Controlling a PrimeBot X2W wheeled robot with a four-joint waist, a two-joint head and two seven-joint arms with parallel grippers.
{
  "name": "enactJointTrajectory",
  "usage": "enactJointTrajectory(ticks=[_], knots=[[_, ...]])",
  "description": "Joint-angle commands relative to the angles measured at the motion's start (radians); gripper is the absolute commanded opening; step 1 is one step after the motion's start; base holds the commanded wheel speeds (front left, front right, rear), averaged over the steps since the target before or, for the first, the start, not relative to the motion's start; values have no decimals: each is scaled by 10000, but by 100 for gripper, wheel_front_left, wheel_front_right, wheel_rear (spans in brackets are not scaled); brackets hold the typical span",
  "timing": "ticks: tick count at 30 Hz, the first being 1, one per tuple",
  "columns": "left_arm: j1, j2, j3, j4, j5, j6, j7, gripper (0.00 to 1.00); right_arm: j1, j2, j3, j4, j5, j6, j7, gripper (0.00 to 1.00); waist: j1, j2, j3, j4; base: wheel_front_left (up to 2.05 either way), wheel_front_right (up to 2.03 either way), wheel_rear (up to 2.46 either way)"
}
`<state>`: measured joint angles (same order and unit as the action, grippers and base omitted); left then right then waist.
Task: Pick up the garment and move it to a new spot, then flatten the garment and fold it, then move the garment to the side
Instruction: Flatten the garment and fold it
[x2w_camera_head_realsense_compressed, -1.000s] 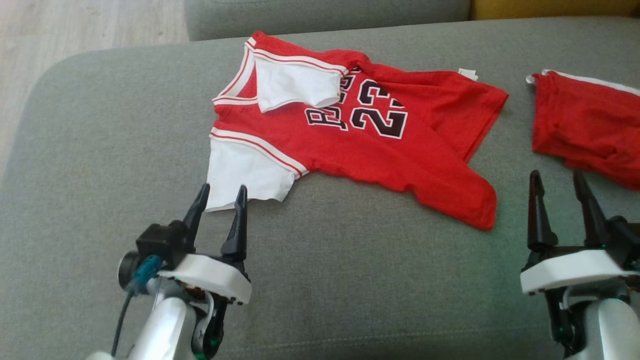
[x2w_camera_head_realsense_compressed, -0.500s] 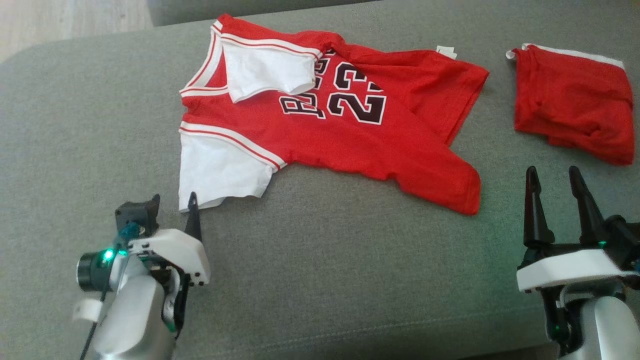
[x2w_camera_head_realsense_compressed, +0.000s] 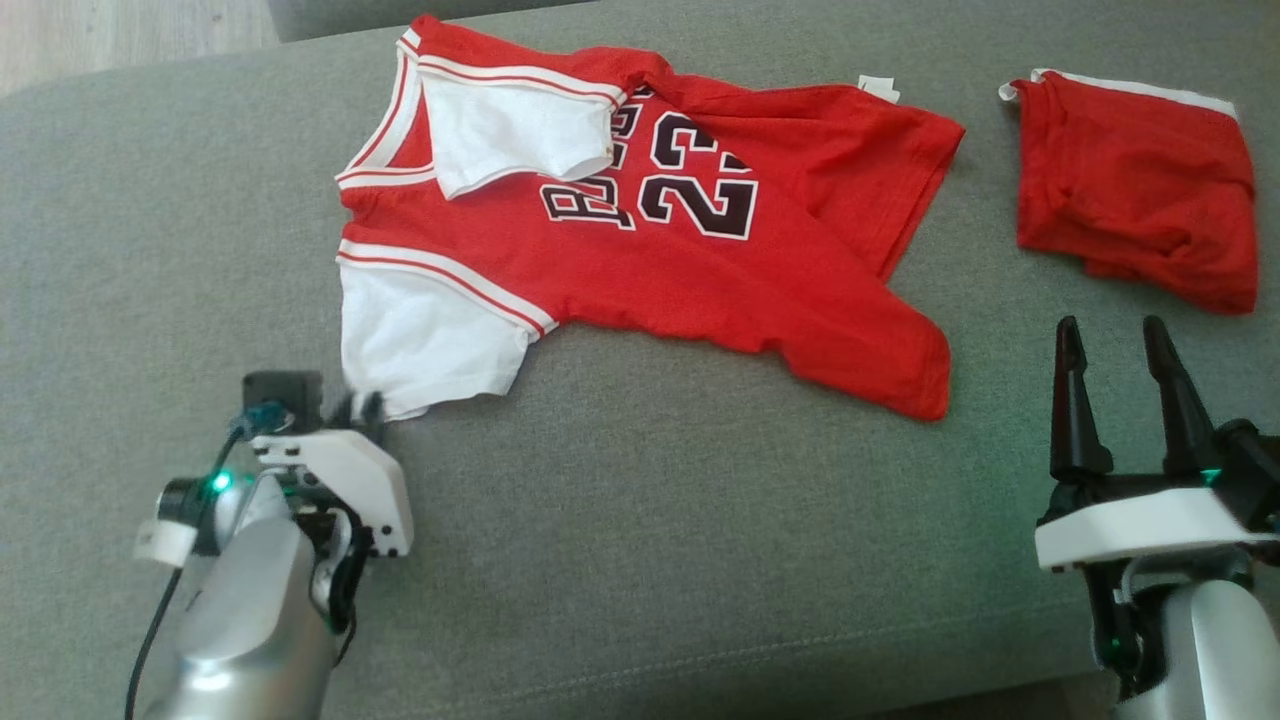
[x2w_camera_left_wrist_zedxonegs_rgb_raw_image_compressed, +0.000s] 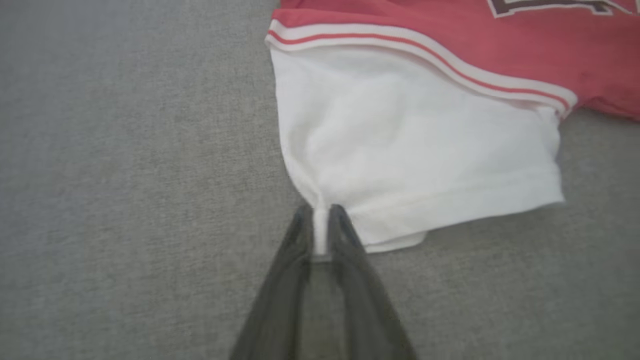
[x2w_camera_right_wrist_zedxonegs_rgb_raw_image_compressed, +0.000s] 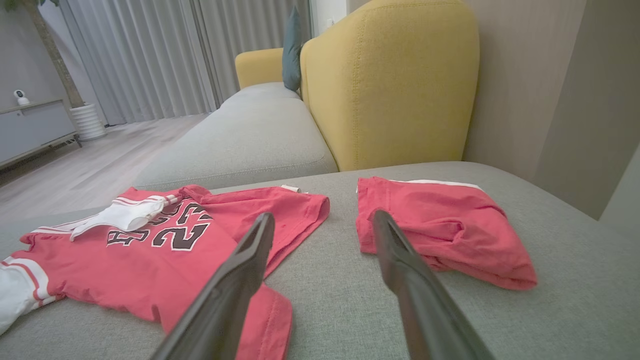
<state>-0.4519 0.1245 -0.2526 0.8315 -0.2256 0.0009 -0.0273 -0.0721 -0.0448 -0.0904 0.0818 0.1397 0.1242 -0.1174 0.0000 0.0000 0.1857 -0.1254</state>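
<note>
I see left gripper (x2w_camera_left_wrist_zedxonegs_rgb_raw_image_compressed: 320, 227) pinched on hem corner of white sleeve (x2w_camera_left_wrist_zedxonegs_rgb_raw_image_compressed: 400, 145); corner likely chosen as lifting handle. Rest of jersey (x2w_camera_head_realsense_compressed: 650, 260) lies rumpled toward far edge of sofa cushion (x2w_camera_head_realsense_compressed: 640, 580). I note right gripper (x2w_camera_head_realsense_compressed: 1110, 335) spread, empty, near front right edge, free for red hem.

Red shorts (x2w_camera_head_realsense_compressed: 1135, 190) on grey sofa (x2w_camera_head_realsense_compressed: 650, 560), yellow backrest (x2w_camera_right_wrist_zedxonegs_rgb_raw_image_compressed: 390, 85)

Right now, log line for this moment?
phase: grasp | left fingers: shut on white sleeve corner of jersey | right fingers: open, clear of cloth | jersey: lying on sofa
</note>
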Motion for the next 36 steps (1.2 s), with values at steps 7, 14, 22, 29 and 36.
enactJointTrajectory(ticks=[7,14,22,29,36], knots=[[-105,36,411,-388,-315,230,-1069,0,-167,-55,347,-58,64,65,141,100,0,0,-110,242,0,0,0],[-37,-136,763,-1536,-596,441,-2158,0,100,-55,817,524,636,65,707,100,0,0,-252,551,0,0,0],[394,-217,1414,-3776,-527,833,-2338,0,302,-55,1280,1552,1069,65,1314,100,0,0,-339,743,0,0,0],[858,-301,1519,-4535,-285,710,-2342,0,38,-55,1629,2197,1684,65,1417,100,0,0,-284,811,0,0,0],[913,-382,1537,-4563,-191,607,-2343,0,-154,-55,2488,2557,2299,65,1443,100,0,0,-212,858,0,0,0]])
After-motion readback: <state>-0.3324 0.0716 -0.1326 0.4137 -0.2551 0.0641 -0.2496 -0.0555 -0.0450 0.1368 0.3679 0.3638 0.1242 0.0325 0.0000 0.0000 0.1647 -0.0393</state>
